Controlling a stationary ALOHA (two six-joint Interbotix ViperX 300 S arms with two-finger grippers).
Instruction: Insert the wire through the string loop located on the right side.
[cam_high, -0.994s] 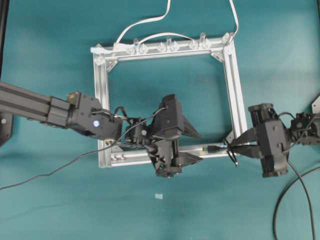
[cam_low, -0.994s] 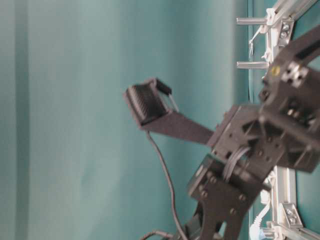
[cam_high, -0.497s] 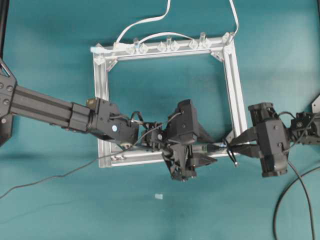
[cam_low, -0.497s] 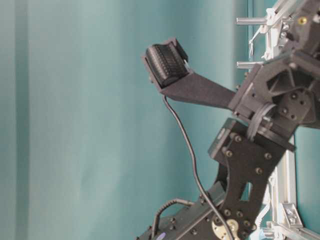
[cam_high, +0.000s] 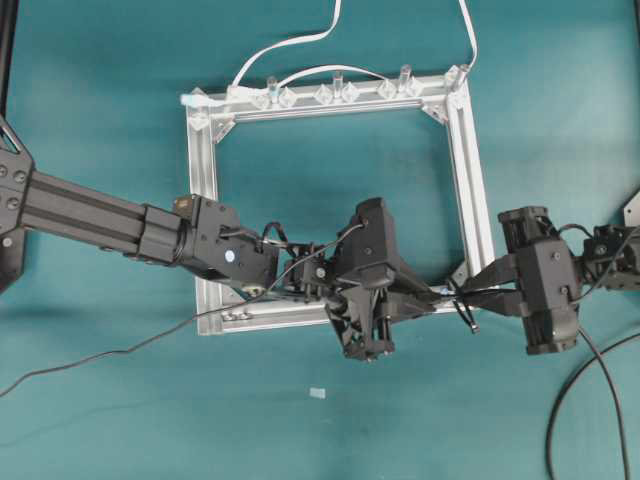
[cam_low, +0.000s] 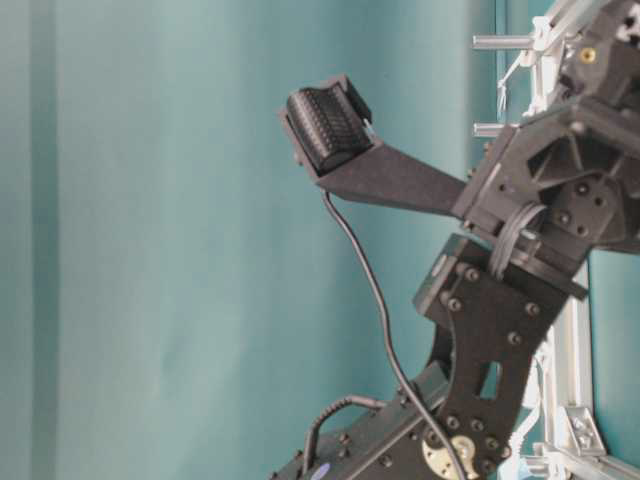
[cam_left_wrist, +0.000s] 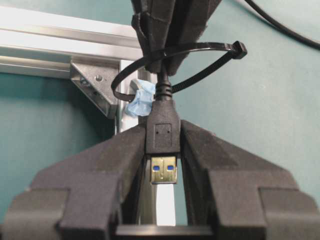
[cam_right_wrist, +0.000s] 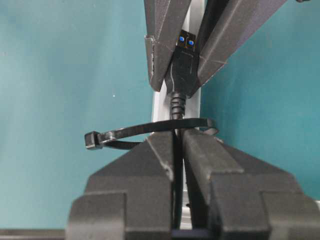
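Resting on the teal surface (cam_high: 100, 100), the silver frame (cam_high: 205, 200) carries the string loop (cam_left_wrist: 180, 65) at its right front corner. Threading looks done: the wire (cam_left_wrist: 162, 90) passes through the loop. Left end effector (cam_left_wrist: 162, 150) clamps its plug (cam_left_wrist: 163, 132); right end effector (cam_right_wrist: 177, 145) pinches the cable behind, release remaining.

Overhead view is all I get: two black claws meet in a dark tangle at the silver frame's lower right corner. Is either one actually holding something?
Observer: Yes. In the left wrist view, the left gripper clamps the small black plug that ends the long thin black wire.
Operator: And the other claw?
Observer: The right wrist view shows the right gripper shut on the wire just behind that plug.
Operator: Where's the loop?
Observer: The thin dark string loop appears to circle the wire between the two grippers.
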